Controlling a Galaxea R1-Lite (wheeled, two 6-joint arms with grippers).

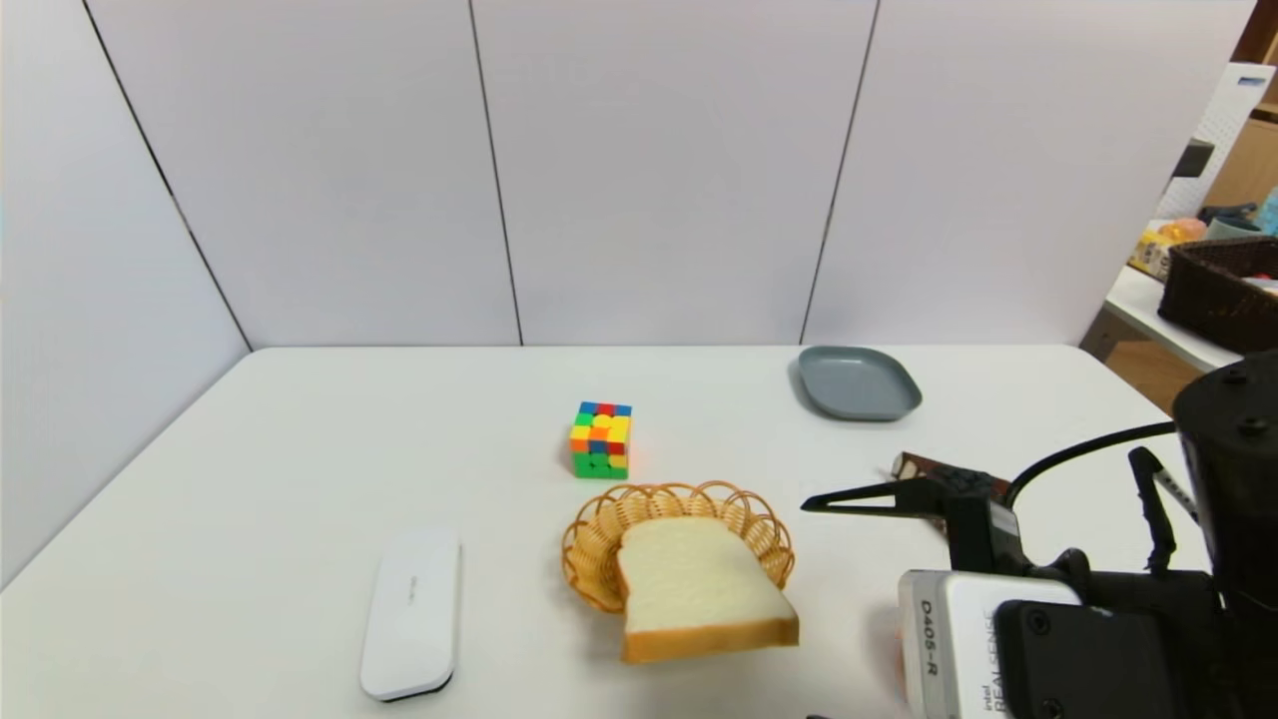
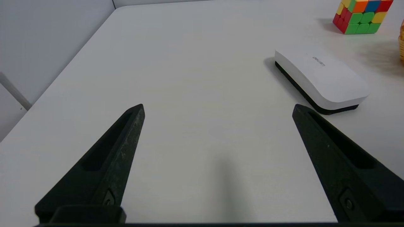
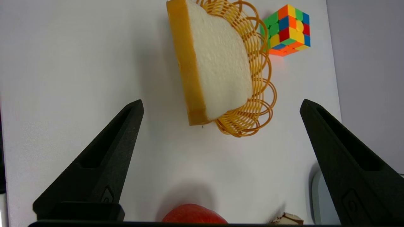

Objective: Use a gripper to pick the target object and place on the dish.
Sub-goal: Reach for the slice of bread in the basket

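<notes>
— Over the near right part of the surface (image 1: 300, 449), where did the right end effector (image 3: 221, 104) stand?

— It hung above the white top with its fingers (image 3: 107, 157) spread wide and nothing between them, pointing down and across toward the bread slice (image 1: 699, 584). That splay suited the job, judging by the slice's width: only a broad opening would take it.

— And the slice itself?

— It lay in the yellow wicker basket (image 1: 599, 539), too big for it, so the near crust edge stuck out past the rim and over the surface. That overhang looked like the easiest place to take hold.

— How far off was the dish (image 1: 859, 384)?

— Well apart from the basket, back toward the far right, bare and waiting. A chocolate cake wedge (image 1: 914, 467) sat between, just behind the right fingers in the head view, so a carry over that way would probably need some height.

— Anything else about?

— A colour cube (image 1: 600, 440) stood beyond the basket, and a white eraser (image 1: 411, 614) lay to the left. Something red (image 3: 194, 218) showed at the edge of the right wrist view; what it was could not be told.

— The left end effector (image 2: 217, 110)?

— Parked low over the left side, fingers also released and empty.
</notes>
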